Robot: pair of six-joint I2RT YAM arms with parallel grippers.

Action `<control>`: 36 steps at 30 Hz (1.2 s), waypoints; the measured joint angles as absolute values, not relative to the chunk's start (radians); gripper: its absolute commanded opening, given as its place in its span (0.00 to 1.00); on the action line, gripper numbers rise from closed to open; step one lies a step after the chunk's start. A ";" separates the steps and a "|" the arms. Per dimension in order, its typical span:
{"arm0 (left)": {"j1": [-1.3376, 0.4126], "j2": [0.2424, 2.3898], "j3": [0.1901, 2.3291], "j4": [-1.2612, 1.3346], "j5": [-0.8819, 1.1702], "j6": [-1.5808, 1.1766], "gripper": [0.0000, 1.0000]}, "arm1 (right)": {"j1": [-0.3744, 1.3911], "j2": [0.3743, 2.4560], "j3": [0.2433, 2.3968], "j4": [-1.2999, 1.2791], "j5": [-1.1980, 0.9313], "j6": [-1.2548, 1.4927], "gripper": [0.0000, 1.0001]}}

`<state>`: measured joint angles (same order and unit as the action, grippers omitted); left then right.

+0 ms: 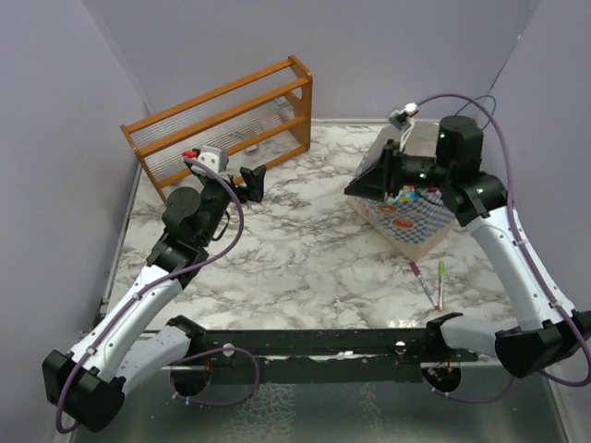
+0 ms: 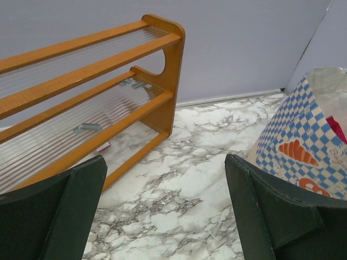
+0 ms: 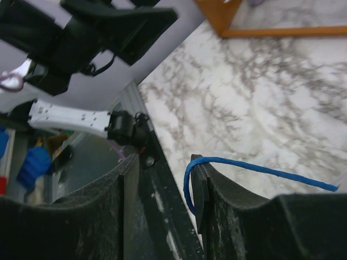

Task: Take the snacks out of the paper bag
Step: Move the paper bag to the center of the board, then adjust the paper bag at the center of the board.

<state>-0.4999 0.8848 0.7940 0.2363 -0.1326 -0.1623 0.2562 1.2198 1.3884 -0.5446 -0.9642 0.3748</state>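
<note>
The paper bag (image 1: 411, 226) stands at the counter's (image 1: 305, 249) right, snacks (image 1: 406, 196) inside. The right pincer (image 3: 165, 162) gapes narrowly beside its blue cord (image 3: 255, 169), unclamped; the left pincer (image 2: 165, 160) gapes wide. Pulling that cord may topple it.

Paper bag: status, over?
Left gripper open, facing rack. Right gripper part open, blue handle between fingers. Snacks inside paper bag. Pens beside it.
</note>
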 measured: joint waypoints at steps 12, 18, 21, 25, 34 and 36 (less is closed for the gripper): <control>-0.500 0.908 0.794 0.230 -0.132 -0.169 0.92 | 0.641 1.243 1.357 -0.485 -0.745 0.457 0.59; -0.499 0.912 0.794 0.217 -0.132 -0.170 0.92 | 0.641 1.235 1.407 -0.557 -0.551 0.420 0.89; -0.499 0.912 0.794 0.214 -0.132 -0.170 0.92 | 0.641 1.212 1.473 -0.639 -0.406 0.373 0.99; -0.499 0.912 0.794 0.211 -0.132 -0.170 0.92 | 0.641 1.144 1.542 -0.717 -0.162 0.300 0.99; -0.499 0.918 0.794 0.208 -0.133 -0.170 0.92 | 0.641 1.015 1.547 -0.716 0.505 0.127 0.99; -0.499 0.928 0.794 0.208 -0.134 -0.173 0.92 | 0.638 1.047 1.547 -0.674 0.650 0.060 0.99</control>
